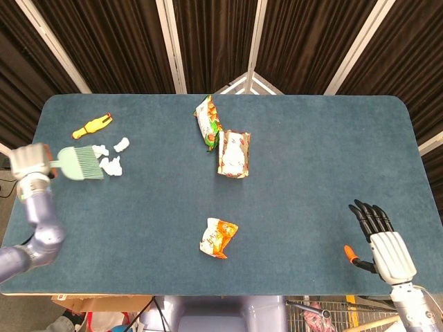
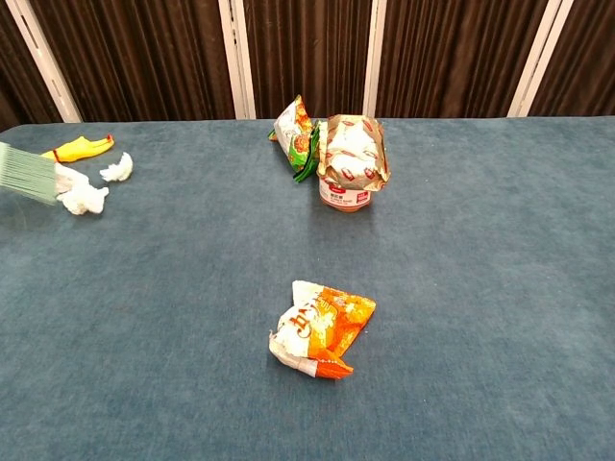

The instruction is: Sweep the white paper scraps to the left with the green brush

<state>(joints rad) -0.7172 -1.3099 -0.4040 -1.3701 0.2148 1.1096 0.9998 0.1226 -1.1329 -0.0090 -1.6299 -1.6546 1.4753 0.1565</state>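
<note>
At the table's left edge in the head view, the left hand [image 1: 29, 162] grips the brush [image 1: 79, 163], bristles touching the scraps [image 1: 111, 164]. The right hand [image 1: 381, 237] holds nothing, fingers apart.

In the chest view, the brush [image 2: 26, 172] touches the scraps [image 2: 82, 196] beside a yellow toy [image 2: 77, 147].

The pale green plastic brush [image 2: 27, 173] is cut by the chest view's left edge, only its blurred bristles showing beside the crumpled white paper scraps [image 2: 82, 196]. Its handle disappears inside the grey left hand [image 1: 28, 163] in the head view. How the fingers wrap it cannot be made out.
</note>
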